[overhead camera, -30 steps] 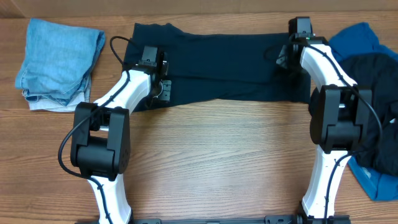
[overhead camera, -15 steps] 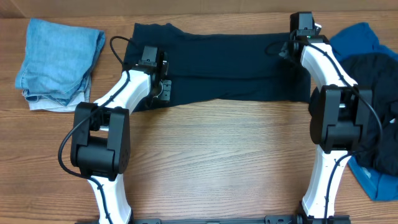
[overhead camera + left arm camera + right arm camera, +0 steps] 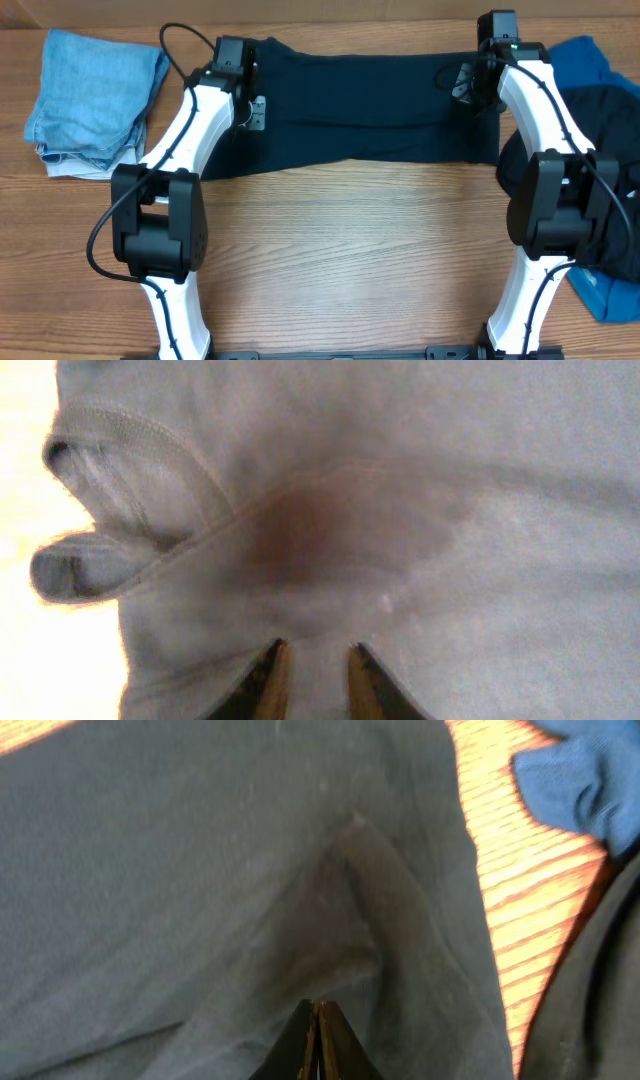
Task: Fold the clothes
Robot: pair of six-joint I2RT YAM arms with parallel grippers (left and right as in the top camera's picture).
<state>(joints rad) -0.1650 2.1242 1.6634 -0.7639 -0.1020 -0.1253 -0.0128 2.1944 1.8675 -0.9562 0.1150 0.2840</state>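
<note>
Navy shirt [image 3: 370, 110] lies spread flat along the table's [image 3: 350, 250] twelve o'clock side. Left gripper [image 3: 315, 665], at its nine o'clock end, hovers empty above the cloth. At the three o'clock end the right gripper [image 3: 318, 1020] is clenched tight; whether it holds fabric is unclear.

**Rig look-over: both arms, L & R**

I read them as a matched pair. The left arm [image 3: 190, 110] has white rounded link shells and a chunky black joint housing [image 3: 155, 225]. A thin black cable [image 3: 172, 27] loops out near its wrist.

The right arm [image 3: 530, 95] has the same white shells w/ black joints. Each wrist carries a small black block.

The left gripper [image 3: 317, 652] has dark fingers w/ tan inner faces. The right gripper [image 3: 316, 1012] has slim dark tips w/ orange-ish edges.
</note>
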